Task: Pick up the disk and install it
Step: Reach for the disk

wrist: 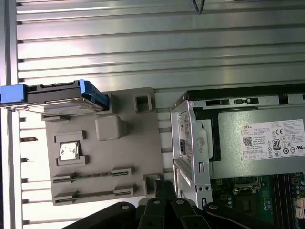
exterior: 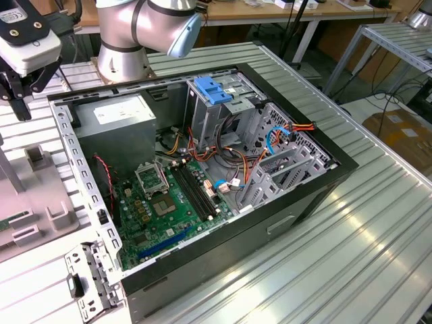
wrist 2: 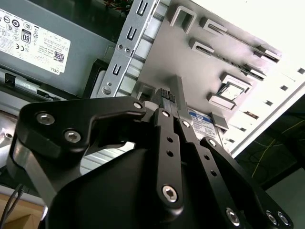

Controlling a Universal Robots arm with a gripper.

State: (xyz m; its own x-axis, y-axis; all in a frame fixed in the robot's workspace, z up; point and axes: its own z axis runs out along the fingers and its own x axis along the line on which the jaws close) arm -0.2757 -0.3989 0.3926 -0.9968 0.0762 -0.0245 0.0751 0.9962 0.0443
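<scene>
The disk [wrist: 62, 98] is seen standing on edge in a holder at one end of the grey fixture plate [wrist: 128, 157], presumably so that its flat faces are offered for a grasp. It lies outside the open computer case [exterior: 202, 260], to the exterior view's left. The gripper [wrist 2: 170, 93] is held above the plate, fingers together on nothing, apart from the disk. Between the plate and the blue-latched drive cage [exterior: 223, 101] are the case's metal frame [wrist: 190, 143], the power supply [exterior: 118, 121] and loose cables [exterior: 270, 145].

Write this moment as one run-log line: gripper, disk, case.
gripper: black, over grey fixture plate | disk: silver-grey flat hard drive with blue side rails, on plate, ungrasped | black computer case: open
</scene>
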